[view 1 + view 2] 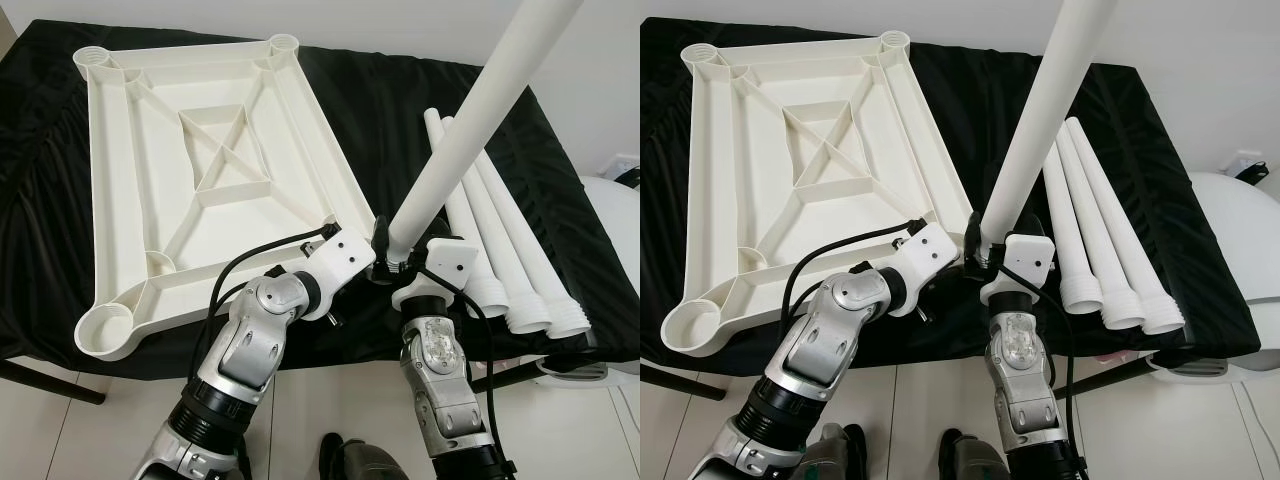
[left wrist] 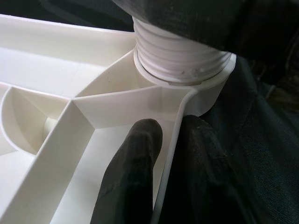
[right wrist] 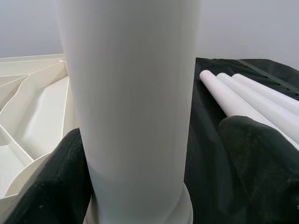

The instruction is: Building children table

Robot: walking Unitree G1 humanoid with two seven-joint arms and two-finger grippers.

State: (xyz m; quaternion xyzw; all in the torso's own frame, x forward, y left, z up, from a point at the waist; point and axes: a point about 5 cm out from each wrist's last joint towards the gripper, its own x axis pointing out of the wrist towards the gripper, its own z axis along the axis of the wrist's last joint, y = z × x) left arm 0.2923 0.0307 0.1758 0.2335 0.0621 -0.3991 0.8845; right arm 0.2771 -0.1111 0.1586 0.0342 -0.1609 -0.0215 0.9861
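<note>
- Two silver, segmented metal arms are seen, the left arm (image 1: 245, 345) and the right arm (image 1: 440, 375).
- White housings are fitted at both wrists.
- Black cables are looped beside each arm.
- Long black fingers (image 2: 128, 177) are carried.

1 upturned tabletop (image 1: 200, 170), 4 legs: 3 lying (image 1: 500, 240), 1 upright (image 1: 470, 120)
</note>
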